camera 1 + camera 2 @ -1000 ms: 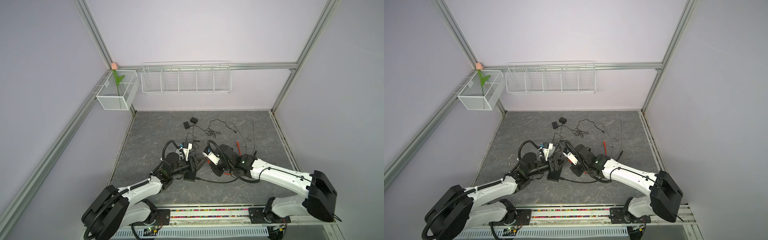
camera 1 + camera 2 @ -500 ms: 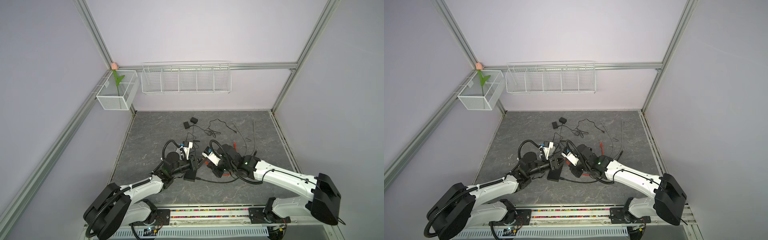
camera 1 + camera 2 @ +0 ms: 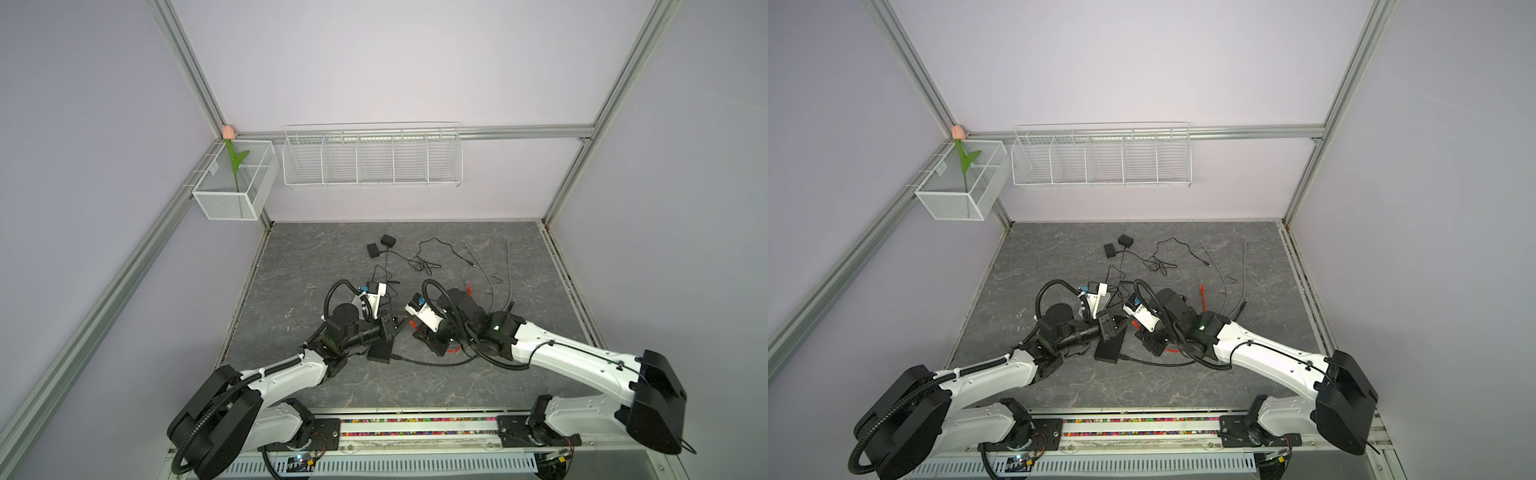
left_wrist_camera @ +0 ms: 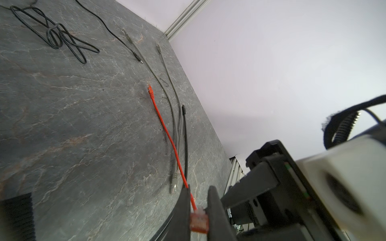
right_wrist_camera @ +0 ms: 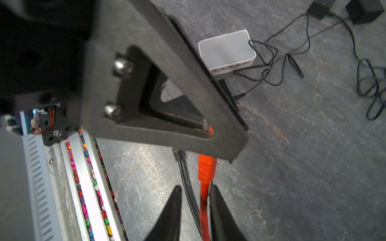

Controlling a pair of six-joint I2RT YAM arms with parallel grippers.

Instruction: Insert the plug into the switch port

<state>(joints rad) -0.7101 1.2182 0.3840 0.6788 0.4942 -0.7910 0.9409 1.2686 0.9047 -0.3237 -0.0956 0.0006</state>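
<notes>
Plug sits pinched in the closed jaws of the left gripper, well above the table and away from the white switch's ports. Its long axis seems to point roughly at those ports. Farther back from the switch, the right gripper straddles the orange cable, partly open and gripping nothing. The left arm looks nearer.
</notes>
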